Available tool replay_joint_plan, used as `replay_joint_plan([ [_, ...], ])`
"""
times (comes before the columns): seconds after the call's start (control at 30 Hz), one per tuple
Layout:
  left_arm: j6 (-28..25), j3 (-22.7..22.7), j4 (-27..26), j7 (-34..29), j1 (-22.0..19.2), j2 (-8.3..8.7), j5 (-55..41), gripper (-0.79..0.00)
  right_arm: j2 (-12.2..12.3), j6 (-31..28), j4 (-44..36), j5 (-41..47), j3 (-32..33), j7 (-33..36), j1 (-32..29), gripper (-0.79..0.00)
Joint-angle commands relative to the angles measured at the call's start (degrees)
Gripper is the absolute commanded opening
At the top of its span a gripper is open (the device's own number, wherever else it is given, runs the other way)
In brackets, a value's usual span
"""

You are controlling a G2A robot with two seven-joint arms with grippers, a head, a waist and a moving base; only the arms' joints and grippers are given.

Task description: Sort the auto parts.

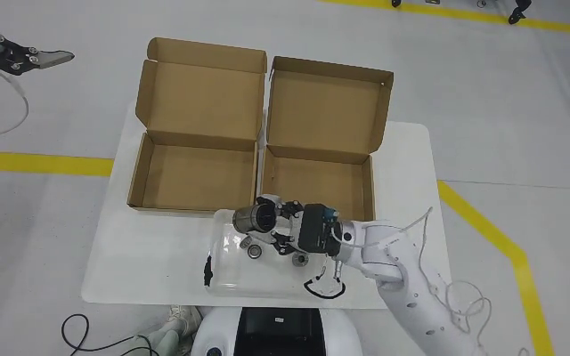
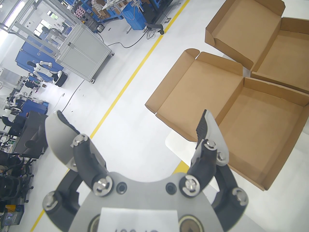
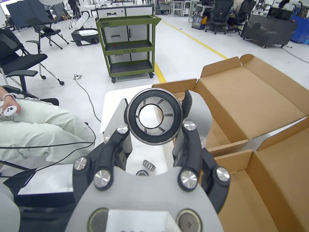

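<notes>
Bearing [image 3: 154,138] sits clamped in right tool [image 3: 155,106].

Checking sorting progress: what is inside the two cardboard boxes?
The left box and right box show bare cardboard floors, no parts. The bearing in the right gripper hides the near corners where they meet.

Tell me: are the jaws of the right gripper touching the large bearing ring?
Touching. The right wrist view shows the bearing ring held between both jaws of the right gripper, no gap either side.
</notes>
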Motion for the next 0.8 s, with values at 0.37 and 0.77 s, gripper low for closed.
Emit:
replay_joint_plan([
  [0.37, 0.0, 0.0, 0.0, 0.0, 0.0, 0.0, 0.0, 0.0, 0.39, 4.05, -10.47, 5.42, 3.2, 5.15, 4.01, -0.785],
  [0.77, 0.0, 0.0, 0.0, 0.0, 0.0, 0.0, 0.0, 0.0, -0.13, 9.65, -13.06, 14.41, 3.93, 10.75, 13.63, -0.785],
])
